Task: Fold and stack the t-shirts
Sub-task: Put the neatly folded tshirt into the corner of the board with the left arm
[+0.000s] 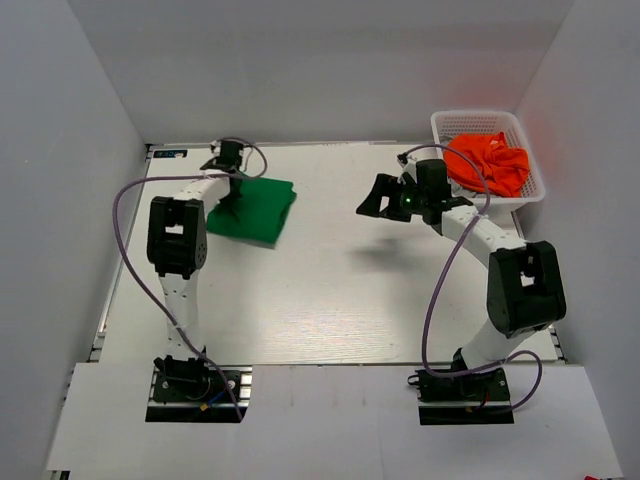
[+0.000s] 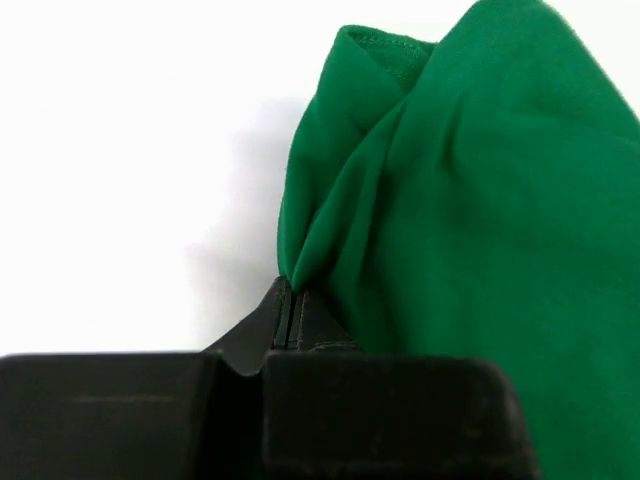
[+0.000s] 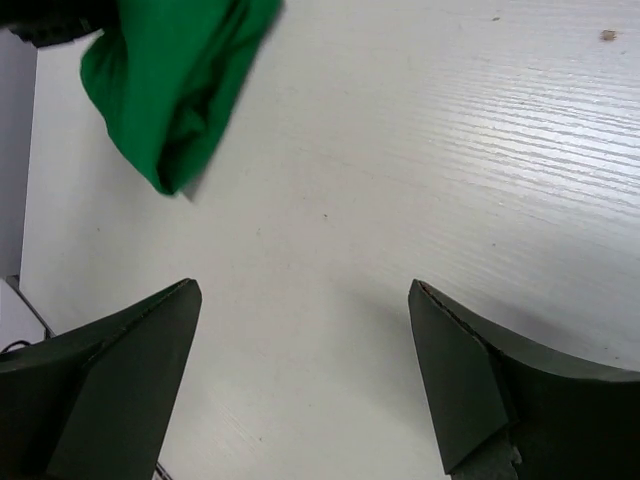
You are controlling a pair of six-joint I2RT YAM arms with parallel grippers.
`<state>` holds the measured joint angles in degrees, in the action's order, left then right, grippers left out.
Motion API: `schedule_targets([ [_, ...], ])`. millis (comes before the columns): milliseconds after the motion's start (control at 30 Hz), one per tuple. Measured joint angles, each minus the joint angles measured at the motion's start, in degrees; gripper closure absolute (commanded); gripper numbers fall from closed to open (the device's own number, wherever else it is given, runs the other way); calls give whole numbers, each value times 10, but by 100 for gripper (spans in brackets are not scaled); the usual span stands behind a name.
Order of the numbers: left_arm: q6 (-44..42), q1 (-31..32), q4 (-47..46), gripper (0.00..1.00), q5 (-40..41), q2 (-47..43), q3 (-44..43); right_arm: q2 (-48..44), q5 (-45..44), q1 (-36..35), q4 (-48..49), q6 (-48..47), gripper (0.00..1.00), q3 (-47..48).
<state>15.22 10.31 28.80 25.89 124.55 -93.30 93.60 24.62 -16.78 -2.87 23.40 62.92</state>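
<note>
The green t-shirt (image 1: 255, 208) lies folded on the table at the far left. My left gripper (image 1: 233, 188) is shut on an edge of the green t-shirt (image 2: 470, 220) and lifts a pinch of cloth off the table. The orange t-shirt (image 1: 489, 162) lies crumpled in the white basket (image 1: 528, 188) at the far right. My right gripper (image 1: 383, 196) is open and empty, held above the bare table between the two shirts. In the right wrist view its fingertips (image 3: 170, 320) stand wide apart, with the green t-shirt (image 3: 175, 85) at the upper left.
The white lattice basket stands at the table's far right corner. White walls close in the table at the back and both sides. Purple cables loop from each arm.
</note>
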Motion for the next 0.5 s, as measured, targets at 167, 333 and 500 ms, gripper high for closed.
schedule_targets([
  [167, -101, -85, -8, 100, 39, 91, -144, 38, 16, 16, 5, -4, 10, 30],
  [333, -167, -150, -12, 100, 55, 211, -312, 71, 30, 31, 16, -11, 10, 52],
  [500, -197, -191, -37, 100, 57, 266, -384, 100, 47, 47, 27, -5, 10, 69],
])
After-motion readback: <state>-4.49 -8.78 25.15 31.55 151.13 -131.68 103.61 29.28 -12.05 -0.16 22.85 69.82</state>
